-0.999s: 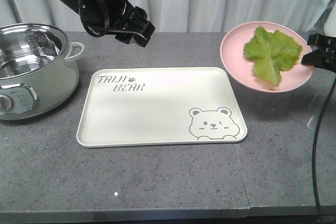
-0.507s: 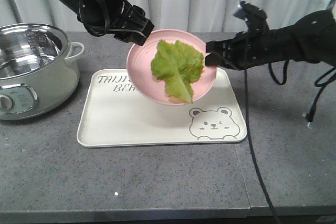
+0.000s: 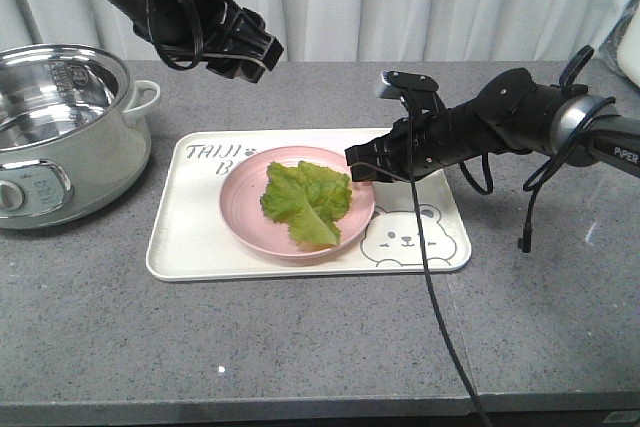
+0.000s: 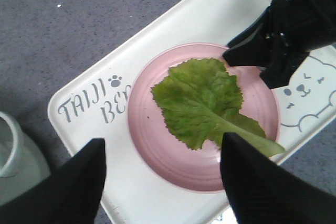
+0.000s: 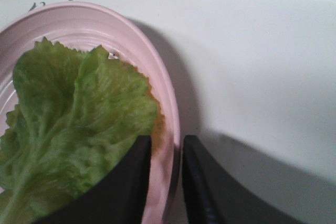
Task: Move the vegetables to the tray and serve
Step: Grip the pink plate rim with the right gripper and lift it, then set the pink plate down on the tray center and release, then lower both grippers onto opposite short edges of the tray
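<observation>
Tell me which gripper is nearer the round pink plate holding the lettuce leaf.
Right. The right gripper loosely straddles the rim of the round pink plate on the side towards the bear drawing. The left gripper hangs open up above the plate, apart from it.

Front view wide, oblique. Left wrist overhead, looking down. Right wrist close, low. All share pink plate (image 3: 238, 205), tray (image 3: 200, 237).

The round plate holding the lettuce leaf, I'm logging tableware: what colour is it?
The round plate is plain pale pink, clearest in the left wrist view.
</observation>
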Robot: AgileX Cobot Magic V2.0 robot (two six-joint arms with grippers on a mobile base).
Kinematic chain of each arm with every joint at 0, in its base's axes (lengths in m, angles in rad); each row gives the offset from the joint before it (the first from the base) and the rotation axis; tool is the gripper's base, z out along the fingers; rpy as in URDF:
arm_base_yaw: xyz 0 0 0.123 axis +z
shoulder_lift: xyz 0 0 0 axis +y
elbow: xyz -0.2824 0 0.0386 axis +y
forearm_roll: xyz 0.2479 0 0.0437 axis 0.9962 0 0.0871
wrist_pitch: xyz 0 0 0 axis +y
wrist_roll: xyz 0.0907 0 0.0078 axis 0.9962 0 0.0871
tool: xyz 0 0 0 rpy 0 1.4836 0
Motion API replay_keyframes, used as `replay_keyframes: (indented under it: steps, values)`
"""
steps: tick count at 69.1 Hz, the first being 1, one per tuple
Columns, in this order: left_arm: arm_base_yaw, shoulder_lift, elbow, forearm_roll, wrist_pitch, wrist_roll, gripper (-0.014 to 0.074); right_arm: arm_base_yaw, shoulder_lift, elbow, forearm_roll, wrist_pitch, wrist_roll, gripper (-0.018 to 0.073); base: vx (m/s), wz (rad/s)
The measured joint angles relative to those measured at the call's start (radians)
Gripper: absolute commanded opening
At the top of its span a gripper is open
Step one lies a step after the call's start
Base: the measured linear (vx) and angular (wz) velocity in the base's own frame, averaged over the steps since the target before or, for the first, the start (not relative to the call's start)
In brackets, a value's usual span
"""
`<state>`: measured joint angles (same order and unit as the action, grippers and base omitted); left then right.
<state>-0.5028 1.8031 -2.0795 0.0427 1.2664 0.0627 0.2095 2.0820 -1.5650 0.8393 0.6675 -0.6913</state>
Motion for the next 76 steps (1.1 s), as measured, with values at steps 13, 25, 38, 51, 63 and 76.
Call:
replay_keyframes:
  steps: [13,25,38,51,63,76]
  values:
    - [0.000,0.000,0.000,0.104,0.000,-0.070,0.0444,0.000,-0.009,-0.003,-0.022,0.000,0.000,0.0503,0.00,0.00]
    - [0.000,0.000,0.000,0.166,0.000,-0.130,0.0444,0.000,-0.076,-0.003,-0.082,-0.001,0.017,0.0487,0.00,0.00]
    - [0.028,0.000,0.014,0.219,-0.001,-0.235,0.0444,0.000,-0.196,-0.003,-0.336,0.015,0.220,0.0476,0.00,0.00]
    - [0.113,-0.001,0.158,0.185,-0.002,-0.288,0.0444,-0.032,-0.267,-0.003,-0.558,0.144,0.442,0.0476,0.00,0.00]
    - [0.148,0.000,0.292,0.142,-0.003,-0.309,0.0444,-0.082,-0.266,-0.003,-0.593,0.278,0.484,0.0476,0.00,0.00]
    - [0.151,0.000,0.377,0.135,-0.037,-0.315,0.0444,-0.101,-0.241,-0.003,-0.595,0.340,0.490,0.0476,0.00,0.00]
